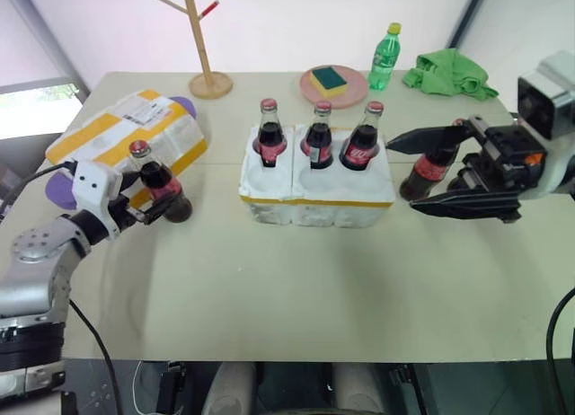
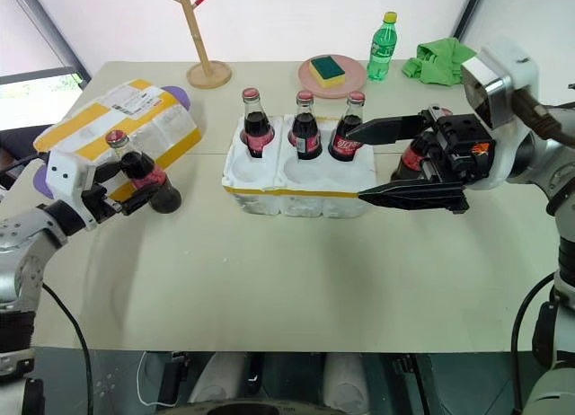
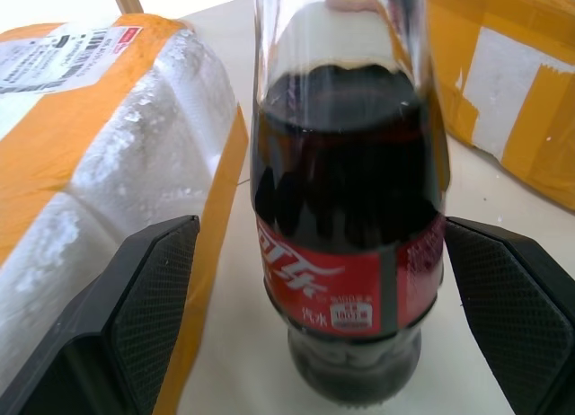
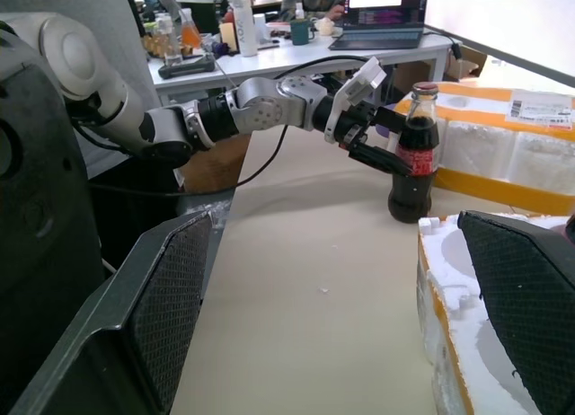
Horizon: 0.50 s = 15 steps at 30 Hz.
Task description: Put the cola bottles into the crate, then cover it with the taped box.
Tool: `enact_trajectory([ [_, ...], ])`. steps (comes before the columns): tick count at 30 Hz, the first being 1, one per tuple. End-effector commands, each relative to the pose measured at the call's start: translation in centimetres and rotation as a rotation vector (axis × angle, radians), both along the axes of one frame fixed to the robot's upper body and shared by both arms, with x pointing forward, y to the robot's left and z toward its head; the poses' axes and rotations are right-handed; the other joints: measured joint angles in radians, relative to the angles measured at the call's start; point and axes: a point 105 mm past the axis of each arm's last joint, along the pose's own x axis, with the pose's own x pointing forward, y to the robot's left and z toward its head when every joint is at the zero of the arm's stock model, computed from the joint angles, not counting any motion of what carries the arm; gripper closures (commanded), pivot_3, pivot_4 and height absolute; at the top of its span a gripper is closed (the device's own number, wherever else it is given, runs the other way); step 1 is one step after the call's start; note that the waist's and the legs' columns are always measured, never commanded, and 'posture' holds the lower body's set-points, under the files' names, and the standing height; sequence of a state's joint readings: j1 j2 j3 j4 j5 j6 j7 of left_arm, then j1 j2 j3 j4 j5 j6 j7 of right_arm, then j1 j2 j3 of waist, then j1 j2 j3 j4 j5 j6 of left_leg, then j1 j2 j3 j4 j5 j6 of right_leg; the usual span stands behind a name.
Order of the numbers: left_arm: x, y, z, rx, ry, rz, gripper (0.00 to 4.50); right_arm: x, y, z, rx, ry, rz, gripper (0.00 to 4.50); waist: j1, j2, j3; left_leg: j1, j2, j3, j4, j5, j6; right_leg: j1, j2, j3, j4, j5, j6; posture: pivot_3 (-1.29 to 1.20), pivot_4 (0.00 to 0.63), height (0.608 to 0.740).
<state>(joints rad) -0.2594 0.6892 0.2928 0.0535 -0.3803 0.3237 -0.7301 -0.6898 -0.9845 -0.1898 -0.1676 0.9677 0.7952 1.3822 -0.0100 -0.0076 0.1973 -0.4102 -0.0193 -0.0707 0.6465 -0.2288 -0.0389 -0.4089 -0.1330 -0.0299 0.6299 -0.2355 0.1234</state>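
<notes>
While the left hand (image 1: pixel 153 199) stands wide around a small glass cola bottle (image 1: pixel 160 186) and the right hand (image 2: pixel 395 159) gapes empty, uneven closing could topple that bottle.

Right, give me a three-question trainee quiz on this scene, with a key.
1. How many small glass cola bottles with red caps stand in the white styrofoam crate with round wells?
2. True or false: the yellow-taped white styrofoam box already covers the crate.
3. What lies on the round pink plate? A) a red cap B) a yellow-and-green sponge C) a folded cloth
Key: 1) three; 2) false, it lies apart, to the crate's left; 3) B.
</notes>
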Motion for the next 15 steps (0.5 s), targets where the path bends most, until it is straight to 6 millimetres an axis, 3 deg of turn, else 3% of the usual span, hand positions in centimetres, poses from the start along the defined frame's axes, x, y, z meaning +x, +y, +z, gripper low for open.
enact_trajectory([
  [1, 0.9, -0.4, 0.7, -0.011, -0.035, -0.005, 0.03, -0.1, 0.1, 0.6, 0.005, -0.05, 0.012, 0.0, 0.0, 0.0, 0.0, 0.0, 0.0, 0.0, 0.0, 0.0, 0.0, 0.0, 0.0, 0.0, 0.0, 0.0, 0.0, 0.0, 0.15, 0.74],
  [9, 3.1, -2.3, 0.0, -0.046, -0.024, -0.04, 0.03, 0.2, 0.1, 0.7, 0.003, -0.061, 0.015, 0.0, 0.0, 0.0, 0.0, 0.0, 0.0, 0.0, 0.0, 0.0, 0.0, 0.0, 0.0, 0.0, 0.0, 0.0, 0.001, 0.0, 0.15, 0.74],
  [15, 3.4, -3.3, -0.4, -0.054, -0.018, -0.067, 0.03, 0.5, 0.1, 0.7, 0.007, -0.067, 0.005, 0.0, -0.001, -0.001, 0.0, 0.0, 0.0, 0.0, 0.0, 0.0, 0.0, 0.0, 0.0, 0.0, 0.0, 0.001, 0.001, 0.0, 0.15, 0.74],
])
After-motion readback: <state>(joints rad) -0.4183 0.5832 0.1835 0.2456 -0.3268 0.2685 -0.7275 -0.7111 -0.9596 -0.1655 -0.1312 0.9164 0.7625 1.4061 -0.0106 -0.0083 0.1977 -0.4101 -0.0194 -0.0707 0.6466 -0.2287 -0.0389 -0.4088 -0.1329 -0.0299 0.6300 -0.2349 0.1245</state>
